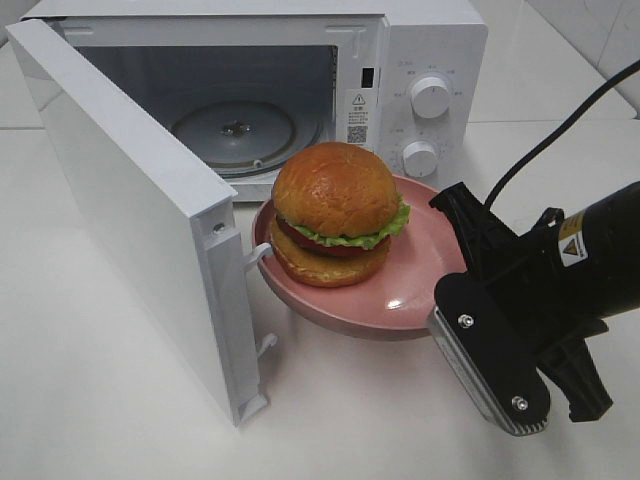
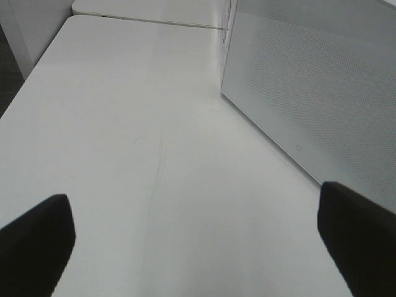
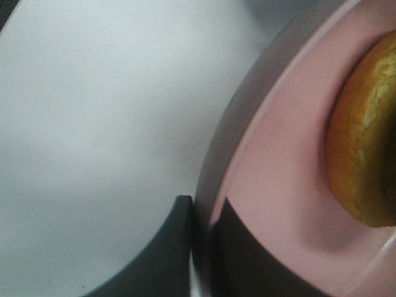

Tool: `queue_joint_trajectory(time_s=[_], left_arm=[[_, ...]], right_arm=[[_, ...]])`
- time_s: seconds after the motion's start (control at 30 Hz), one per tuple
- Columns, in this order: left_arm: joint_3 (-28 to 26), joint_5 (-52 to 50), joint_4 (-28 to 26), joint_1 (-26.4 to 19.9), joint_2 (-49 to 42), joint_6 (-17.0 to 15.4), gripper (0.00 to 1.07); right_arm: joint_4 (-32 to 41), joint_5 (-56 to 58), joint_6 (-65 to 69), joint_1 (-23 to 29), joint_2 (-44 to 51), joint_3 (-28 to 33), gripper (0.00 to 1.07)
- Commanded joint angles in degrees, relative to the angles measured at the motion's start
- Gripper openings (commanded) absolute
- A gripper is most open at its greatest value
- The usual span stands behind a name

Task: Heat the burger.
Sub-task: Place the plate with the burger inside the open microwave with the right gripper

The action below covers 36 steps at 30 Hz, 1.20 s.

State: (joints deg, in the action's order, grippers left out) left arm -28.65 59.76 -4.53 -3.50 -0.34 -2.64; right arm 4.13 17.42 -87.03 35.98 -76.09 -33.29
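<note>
The burger (image 1: 335, 205), with golden-brown bun halves, green lettuce and a dark red filling, sits on a round pink plate (image 1: 400, 290). My right gripper (image 1: 447, 292) is shut on the plate's right rim and holds it, slightly tilted, just in front of the open microwave (image 1: 420, 60). In the right wrist view the fingers (image 3: 176, 247) pinch the plate's rim (image 3: 278, 167) beside the bun (image 3: 365, 136). My left gripper (image 2: 198, 238) is open and empty over bare table. It does not show in the exterior high view.
The microwave door (image 1: 130, 200) stands wide open at the left, its latch hooks close to the plate's left rim. The glass turntable (image 1: 235, 130) lies inside the cavity. The door's meshed face (image 2: 315, 80) shows in the left wrist view. White table (image 1: 100, 400) lies all around.
</note>
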Motion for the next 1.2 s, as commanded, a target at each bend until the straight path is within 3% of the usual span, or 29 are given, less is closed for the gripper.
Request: queue_joint_trajectory(time_s=[0.03,1.2], left_arm=[[0.06,-0.52,0.11,0.29,-1.09,0.00,1.00],[0.06,-0.52,0.11,0.29,-1.09,0.00,1.00]], right_arm=[[0.80,-3.78,-0.86,-0.46,0.46,-2.18,0.00],[-0.57,-3.27,-1.32,1.03,-17.30,-21.37,0.00]])
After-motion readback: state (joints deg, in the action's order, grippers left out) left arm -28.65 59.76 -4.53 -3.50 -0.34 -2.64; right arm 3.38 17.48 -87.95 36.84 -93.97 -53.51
